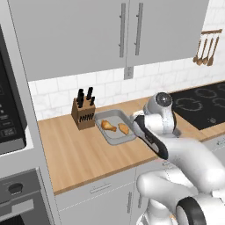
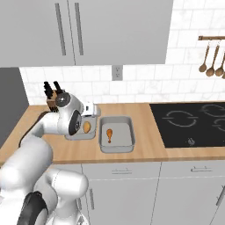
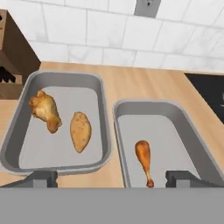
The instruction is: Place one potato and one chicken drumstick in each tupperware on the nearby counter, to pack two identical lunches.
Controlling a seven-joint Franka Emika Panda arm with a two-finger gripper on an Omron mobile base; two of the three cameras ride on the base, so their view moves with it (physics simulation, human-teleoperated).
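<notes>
Two grey tupperware trays lie side by side on the wood counter (image 3: 131, 87). The left tupperware (image 3: 65, 94) holds a chicken drumstick (image 3: 45, 110) and a tan potato (image 3: 80, 131). In the right tupperware (image 3: 175, 144) lies a single drumstick (image 3: 143, 157). My gripper (image 3: 113, 178) hovers above the near rims, between the two trays, open with nothing between its fingers. From the left base view the left tray (image 1: 117, 137) shows its drumstick (image 1: 108, 126) and potato (image 1: 124, 128), while my arm covers the other tray. The right base view shows the right tray (image 2: 122, 127) with its drumstick (image 2: 109, 134).
A wooden knife block (image 1: 83, 112) stands just left of the trays against the tiled wall. The black cooktop (image 2: 193, 121) lies to the right. Wooden utensils (image 2: 213, 59) hang on the wall above it. Grey cabinets hang overhead.
</notes>
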